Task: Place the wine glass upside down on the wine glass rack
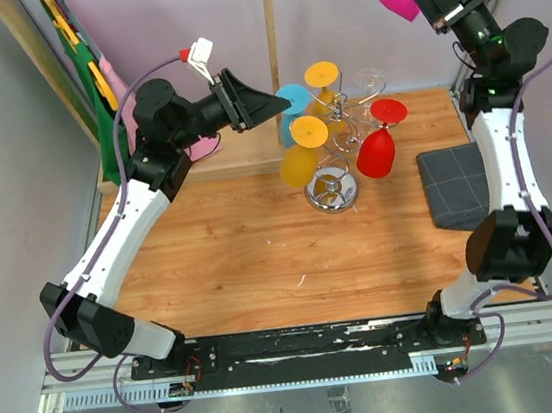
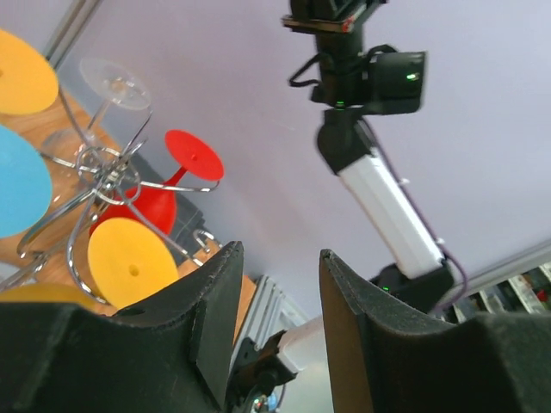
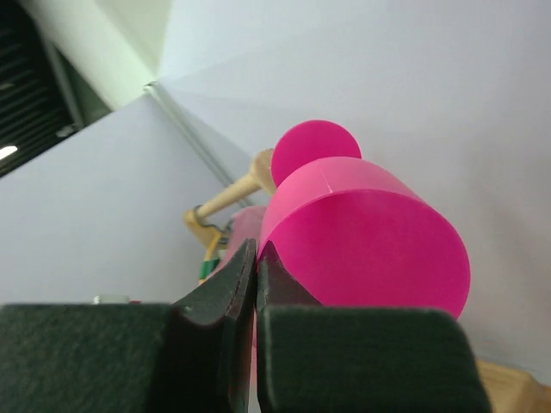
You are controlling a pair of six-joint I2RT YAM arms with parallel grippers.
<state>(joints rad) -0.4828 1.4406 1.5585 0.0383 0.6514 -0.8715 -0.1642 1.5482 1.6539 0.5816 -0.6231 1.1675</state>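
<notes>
Right wrist view looks along the right end effector (image 3: 256,284). Its two matte black fingers are clenched nearly together on the rim of the pink glass (image 3: 370,245). The glass is smooth, opaque magenta and looks like plastic, with a rounded bowl and a flat round foot showing beyond it. From above, the one pink glass hangs high in the air, lying tilted on its side with the foot pointing left. It is up to the right of the rack (image 1: 333,191) and well apart from it.

Across the desk (image 1: 262,259), the left end effector (image 1: 269,107) is released, grasping nothing. Its wedge-shaped black fingers are spread and aimed at the rack from the left, just beside the blue glass (image 1: 293,99).

The rack is shiny chrome wire, with curled arms scrolling off a central stem above a round mirrored base that stands on the desk. Five glasses hang on it foot-up: two yellow glasses (image 1: 298,166), the one blue, one red glass (image 1: 375,154) and one clear glass (image 1: 369,79). The coloured ones are glossy and opaque, and the clear one is hard to make out.

The desk is warm wood with a visible grain. One dark grey mat (image 1: 455,184) with thin grid lines lies at its right edge.
</notes>
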